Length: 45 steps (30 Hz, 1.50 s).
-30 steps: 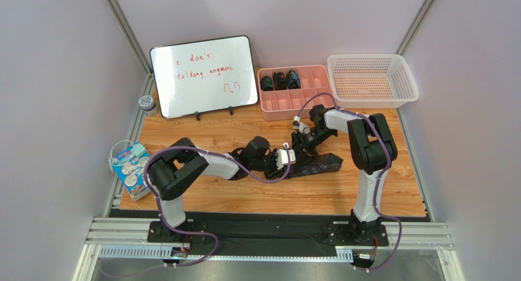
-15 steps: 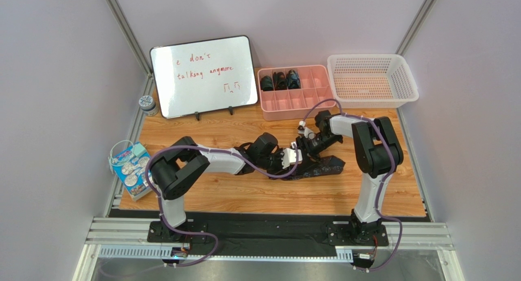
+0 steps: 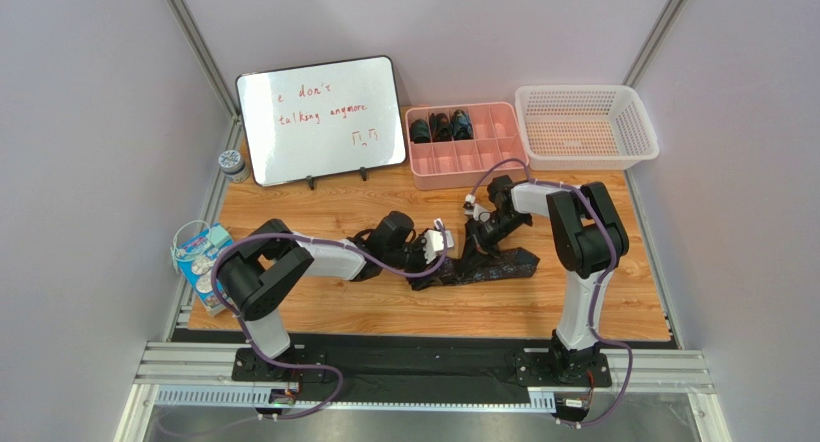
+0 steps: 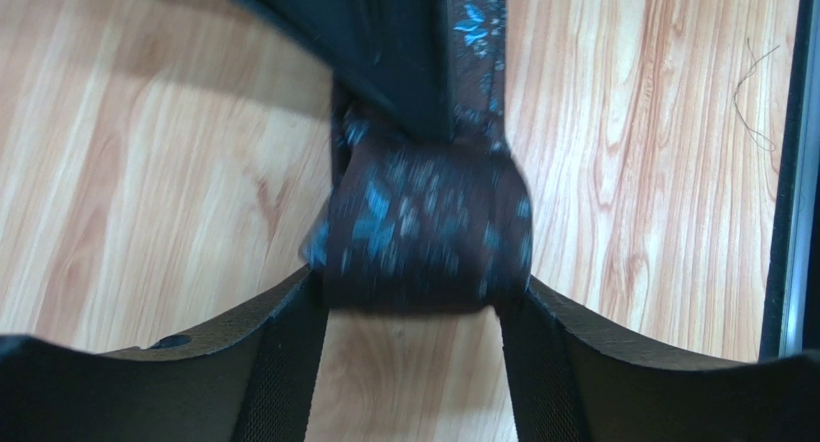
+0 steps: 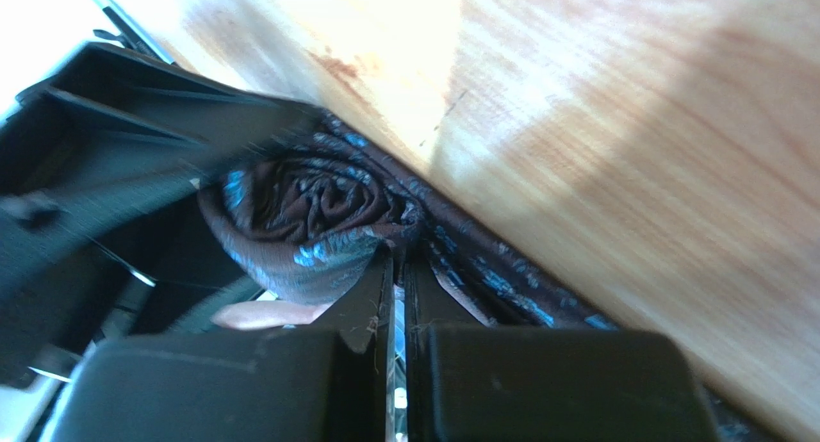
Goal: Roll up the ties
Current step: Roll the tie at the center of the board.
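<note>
With its fingers on either side of the coil [image 4: 423, 226] of the tie [image 3: 500, 264] at centre frame, the left gripper [image 4: 414, 293] is opening. The right gripper [image 5: 397, 257], fingers together, touches the tie where the flat strip meets the roll. The fabric looks soft, light and prone to unwinding, so a grip across the coil suits best.

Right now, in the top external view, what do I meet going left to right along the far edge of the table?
small round jar → whiteboard → pink compartment tray → white mesh basket
</note>
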### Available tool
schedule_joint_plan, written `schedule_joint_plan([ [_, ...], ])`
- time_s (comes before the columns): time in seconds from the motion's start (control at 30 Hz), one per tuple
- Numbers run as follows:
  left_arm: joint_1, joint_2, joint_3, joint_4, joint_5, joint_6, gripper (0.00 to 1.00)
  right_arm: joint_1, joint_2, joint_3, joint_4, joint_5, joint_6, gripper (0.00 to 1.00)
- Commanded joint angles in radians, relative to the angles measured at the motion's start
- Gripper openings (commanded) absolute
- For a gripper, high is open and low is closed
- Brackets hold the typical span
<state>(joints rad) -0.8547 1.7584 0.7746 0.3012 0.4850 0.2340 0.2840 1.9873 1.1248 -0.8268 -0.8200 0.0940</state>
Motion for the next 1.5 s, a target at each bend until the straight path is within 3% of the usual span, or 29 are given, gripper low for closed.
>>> schedule_joint_plan([
  [0.0, 0.029, -0.053, -0.077, 0.215, 0.078, -0.087, 0.7, 0.006, 0.059, 0.01, 0.054, 0.295, 0.004, 0.0],
  [0.03, 0.029, -0.05, -0.086, 0.249, 0.098, -0.091, 0.8, 0.007, 0.064, 0.018, 0.051, 0.304, 0.006, 0.0],
  [0.17, 0.029, 0.007, -0.12, 0.398, 0.164, -0.137, 0.81, 0.029, 0.085, 0.039, 0.043, 0.355, 0.018, 0.0],
  [0.37, 0.017, 0.111, -0.095, 0.565, 0.155, -0.191, 0.83, 0.046, 0.12, 0.052, 0.045, 0.361, 0.038, 0.0],
  [0.43, 0.008, 0.134, -0.075, 0.576, 0.161, -0.188, 0.81, 0.049, 0.127, 0.053, 0.052, 0.355, 0.041, 0.0],
  [0.67, -0.003, 0.199, -0.015, 0.573, 0.179, -0.228, 0.57, 0.055, 0.123, 0.041, 0.112, 0.315, 0.096, 0.0],
  [0.73, -0.015, 0.2, -0.008, 0.538, 0.169, -0.226, 0.47, 0.061, 0.127, 0.052, 0.115, 0.306, 0.102, 0.0],
  [0.83, -0.027, 0.178, 0.017, 0.353, 0.107, -0.13, 0.29, 0.064, 0.098, 0.069, 0.095, 0.263, 0.086, 0.0],
  [0.9, -0.038, 0.158, 0.029, 0.187, 0.066, -0.034, 0.21, 0.052, 0.059, 0.075, 0.06, 0.236, 0.067, 0.08],
  [0.93, -0.038, 0.151, 0.041, 0.138, 0.038, -0.012, 0.16, 0.044, 0.01, 0.079, 0.046, 0.219, 0.059, 0.18],
  [1.07, -0.038, 0.148, 0.084, -0.121, -0.005, 0.093, 0.09, 0.003, -0.079, 0.115, -0.087, 0.147, -0.008, 0.28],
  [1.23, -0.058, 0.154, 0.124, -0.273, -0.075, 0.159, 0.06, -0.098, -0.157, 0.116, -0.215, 0.101, -0.121, 0.43],
  [1.47, -0.086, 0.191, 0.189, -0.387, -0.125, 0.156, 0.07, -0.112, -0.208, 0.041, -0.134, -0.047, -0.027, 0.56],
])
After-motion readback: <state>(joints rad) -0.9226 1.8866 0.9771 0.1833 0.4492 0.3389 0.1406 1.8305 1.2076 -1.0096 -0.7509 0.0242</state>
